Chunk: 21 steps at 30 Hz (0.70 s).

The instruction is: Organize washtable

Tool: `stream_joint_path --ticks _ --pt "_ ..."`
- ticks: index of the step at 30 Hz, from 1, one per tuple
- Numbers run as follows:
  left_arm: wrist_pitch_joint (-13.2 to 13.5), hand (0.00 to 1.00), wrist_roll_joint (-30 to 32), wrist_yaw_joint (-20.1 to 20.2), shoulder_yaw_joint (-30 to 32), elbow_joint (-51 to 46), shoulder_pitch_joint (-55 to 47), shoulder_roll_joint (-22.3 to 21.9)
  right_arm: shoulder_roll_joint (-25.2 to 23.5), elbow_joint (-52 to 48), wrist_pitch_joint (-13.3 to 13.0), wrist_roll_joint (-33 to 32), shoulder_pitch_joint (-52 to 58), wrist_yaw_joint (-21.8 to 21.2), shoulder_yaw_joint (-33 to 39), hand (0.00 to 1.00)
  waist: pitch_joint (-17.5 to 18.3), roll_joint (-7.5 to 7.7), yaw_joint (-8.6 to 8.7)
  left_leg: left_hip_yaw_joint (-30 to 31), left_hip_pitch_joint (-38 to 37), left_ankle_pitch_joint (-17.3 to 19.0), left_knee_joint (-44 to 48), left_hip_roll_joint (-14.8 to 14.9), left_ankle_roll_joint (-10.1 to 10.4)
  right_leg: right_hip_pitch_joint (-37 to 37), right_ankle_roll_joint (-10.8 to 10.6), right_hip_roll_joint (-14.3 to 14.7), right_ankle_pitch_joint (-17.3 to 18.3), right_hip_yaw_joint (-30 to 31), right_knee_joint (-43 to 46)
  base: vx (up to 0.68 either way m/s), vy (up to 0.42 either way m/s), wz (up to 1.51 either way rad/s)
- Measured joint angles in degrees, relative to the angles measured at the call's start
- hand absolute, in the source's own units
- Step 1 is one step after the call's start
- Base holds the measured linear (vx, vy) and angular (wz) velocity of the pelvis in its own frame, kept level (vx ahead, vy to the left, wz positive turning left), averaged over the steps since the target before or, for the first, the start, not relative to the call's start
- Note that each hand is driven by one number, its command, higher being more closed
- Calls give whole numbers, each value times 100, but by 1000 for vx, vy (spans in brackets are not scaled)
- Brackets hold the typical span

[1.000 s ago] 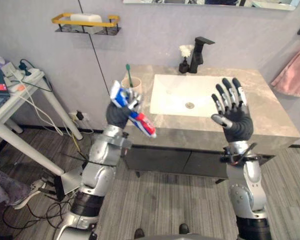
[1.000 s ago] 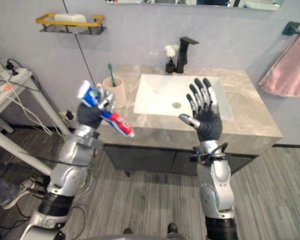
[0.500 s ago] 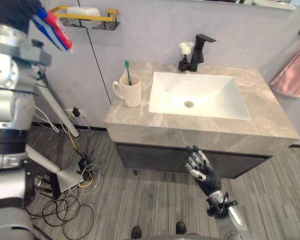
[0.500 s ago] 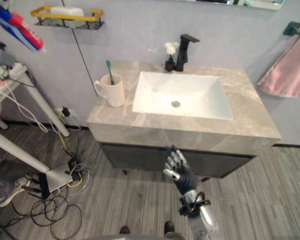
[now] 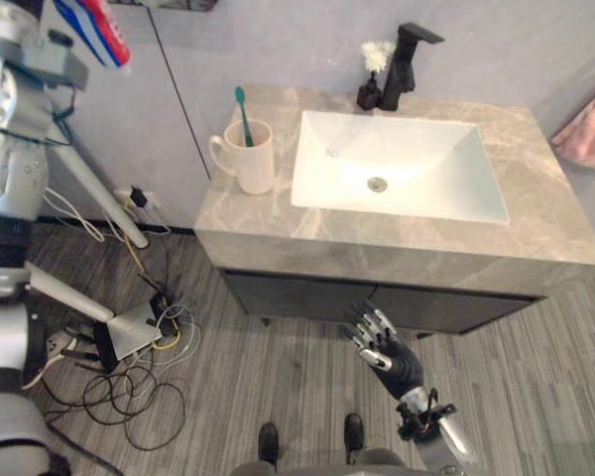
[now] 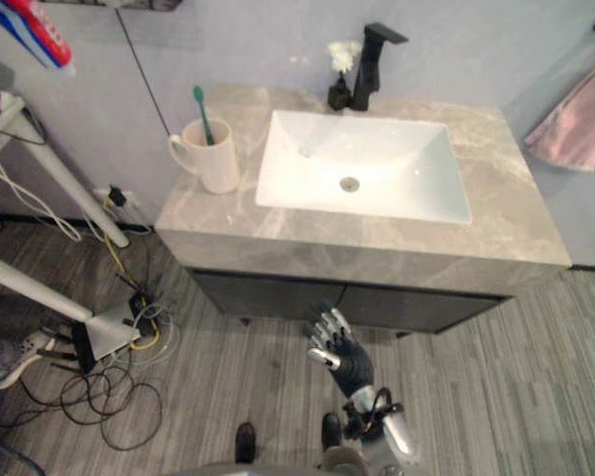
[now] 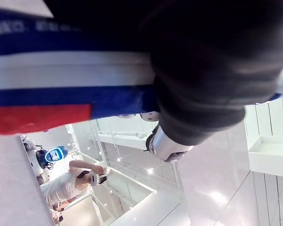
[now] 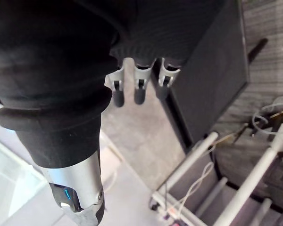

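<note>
Our left hand (image 7: 203, 70) grips the toothpaste tube (image 5: 91, 27), held high and well off to the left of the washtable (image 5: 535, 233). Our right hand (image 5: 385, 349) hangs low before the cabinet (image 5: 307, 297), fingers spread, holding nothing. We judge the tube to be mid-carry. Next we should lower it to the mug (image 5: 253, 164) beside the sink (image 5: 397, 174), where the toothbrush (image 5: 242, 107) stands, and drop it in upright.
</note>
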<state>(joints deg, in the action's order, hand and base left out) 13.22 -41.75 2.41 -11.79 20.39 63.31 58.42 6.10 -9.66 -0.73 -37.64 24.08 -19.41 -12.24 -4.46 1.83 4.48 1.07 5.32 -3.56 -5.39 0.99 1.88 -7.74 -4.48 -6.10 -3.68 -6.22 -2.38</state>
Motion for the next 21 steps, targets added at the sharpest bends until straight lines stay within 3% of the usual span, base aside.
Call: stream_joint_path --ticks 7,21 --pt "-1 100 -53 -4 -400 317 498 29 -4 2 -1 14 10 13 4 0 -241 -68 103 -7 101 2 1 4 1 -103 6 4 -4 12 -22 4 -1 -1" --pt "11 100 -282 -10 -608 346 820 20 -3 39 -2 14 6 41 -9 0 -519 -210 113 -21 190 4 1 5 0 -170 6 0 -13 15 -75 2 -1 -1"
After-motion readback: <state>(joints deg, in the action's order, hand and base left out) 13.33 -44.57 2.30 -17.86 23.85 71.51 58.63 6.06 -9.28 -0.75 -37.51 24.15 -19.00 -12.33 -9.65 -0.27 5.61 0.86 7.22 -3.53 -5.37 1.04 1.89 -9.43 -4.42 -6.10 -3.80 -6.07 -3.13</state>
